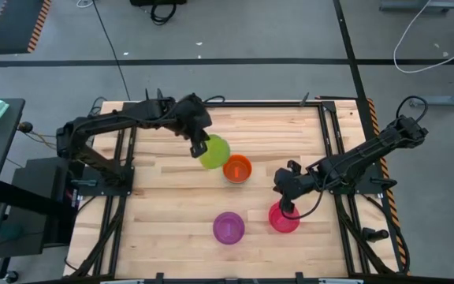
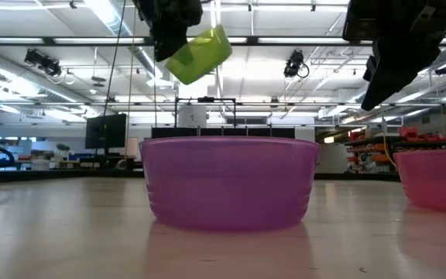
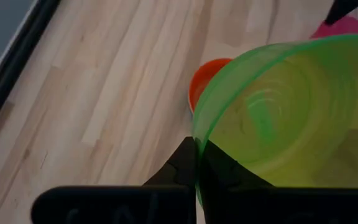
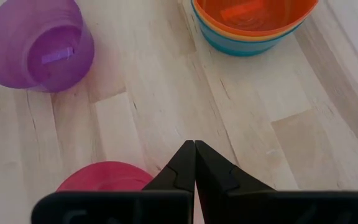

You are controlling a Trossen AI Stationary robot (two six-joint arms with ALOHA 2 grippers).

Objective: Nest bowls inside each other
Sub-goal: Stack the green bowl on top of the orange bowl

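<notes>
We see the left end effector grasping the green bowl, tilted, just beside the orange bowl. The right end effector, clenched and empty, hovers over the pink-red bowl.

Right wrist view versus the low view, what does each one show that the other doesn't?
Only the right wrist view shows the orange bowl nested in a yellow-rimmed and a blue bowl, and the right pincer shut and empty above the table.

Only the low view shows the green bowl held tilted in the air by the left pincer, with the room behind.

Both show the purple bowl and pink-red bowl standing apart on the wooden table.
</notes>
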